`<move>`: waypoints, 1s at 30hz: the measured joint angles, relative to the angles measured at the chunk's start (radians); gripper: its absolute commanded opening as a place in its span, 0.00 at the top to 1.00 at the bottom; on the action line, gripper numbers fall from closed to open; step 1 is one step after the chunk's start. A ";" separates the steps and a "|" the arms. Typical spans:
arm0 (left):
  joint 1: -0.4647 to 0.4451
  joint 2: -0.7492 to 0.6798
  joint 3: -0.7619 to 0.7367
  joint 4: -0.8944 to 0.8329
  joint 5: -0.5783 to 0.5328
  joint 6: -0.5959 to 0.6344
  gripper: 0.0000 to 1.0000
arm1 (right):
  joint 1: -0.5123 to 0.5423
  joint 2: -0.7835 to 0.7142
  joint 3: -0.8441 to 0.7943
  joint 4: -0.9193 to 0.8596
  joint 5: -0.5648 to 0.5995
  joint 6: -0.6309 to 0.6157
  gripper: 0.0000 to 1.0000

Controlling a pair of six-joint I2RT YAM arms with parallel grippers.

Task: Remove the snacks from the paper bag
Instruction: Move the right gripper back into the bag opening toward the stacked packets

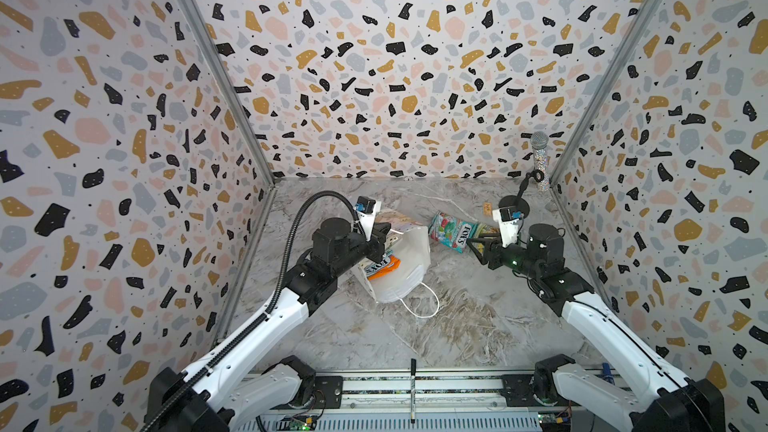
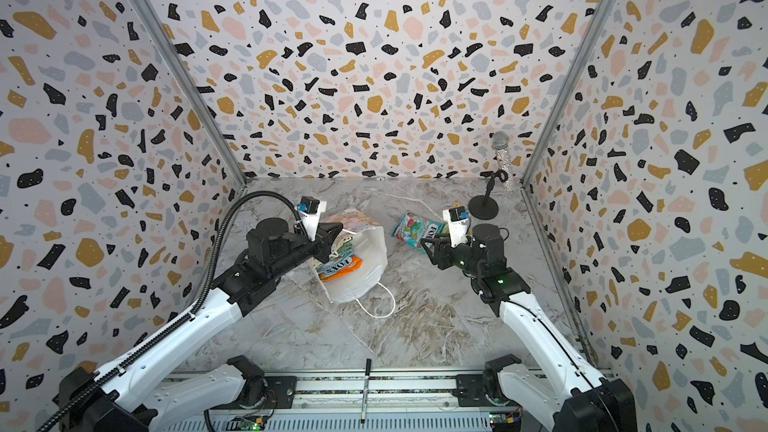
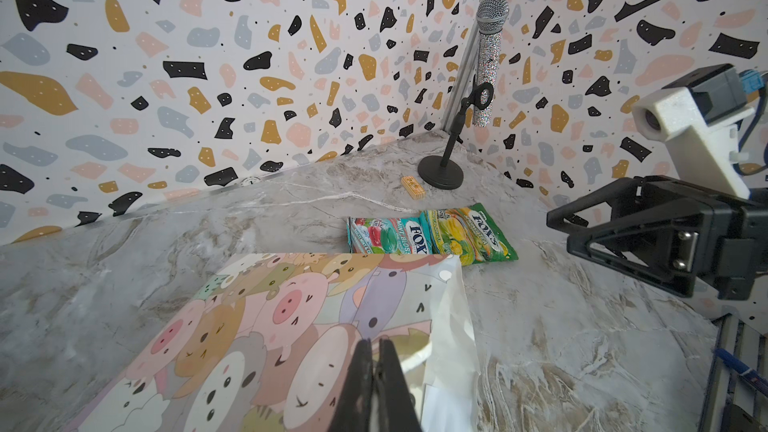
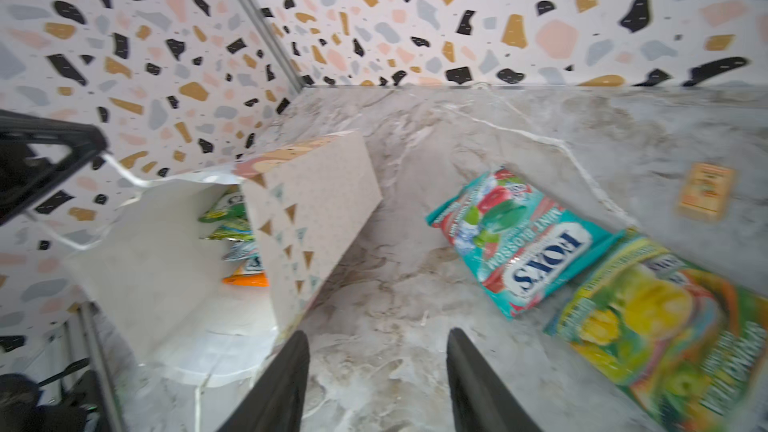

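The paper bag [image 1: 409,261] [image 2: 370,259] lies on its side mid-table, its animal-printed face [image 3: 270,313] up. My left gripper [image 1: 384,234] [image 3: 376,344] is shut on the bag's upper rim by a cord handle and holds the mouth lifted. Inside the mouth show several snacks [image 4: 237,238], among them an orange packet [image 1: 382,263] and green ones. A teal-red packet [image 1: 451,230] [image 4: 519,243] and a green-yellow packet [image 3: 469,234] [image 4: 665,326] lie on the table to the bag's right. My right gripper [image 1: 478,249] [image 4: 378,338] hangs open and empty above the table by the packets' front edge.
A glittery microphone [image 1: 539,160] on a black round-based stand [image 1: 513,207] fills the back right corner. A small tan block [image 1: 487,207] lies near it. A marker pen [image 1: 413,388] rests on the front rail. The bag's loose cord handle [image 1: 428,305] trails toward the front. Patterned walls close three sides.
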 measured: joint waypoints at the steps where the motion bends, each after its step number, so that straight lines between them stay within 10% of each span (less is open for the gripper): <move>1: 0.000 -0.001 0.000 0.000 -0.003 0.000 1.00 | 0.030 -0.001 -0.004 0.007 -0.005 0.009 0.46; 16: 0.000 -0.010 -0.001 0.008 -0.030 -0.017 1.00 | 0.443 0.222 -0.013 0.165 0.019 0.072 0.56; 30: -0.001 -0.022 -0.012 0.026 -0.036 -0.030 1.00 | 0.546 0.573 0.175 0.264 0.060 0.143 0.64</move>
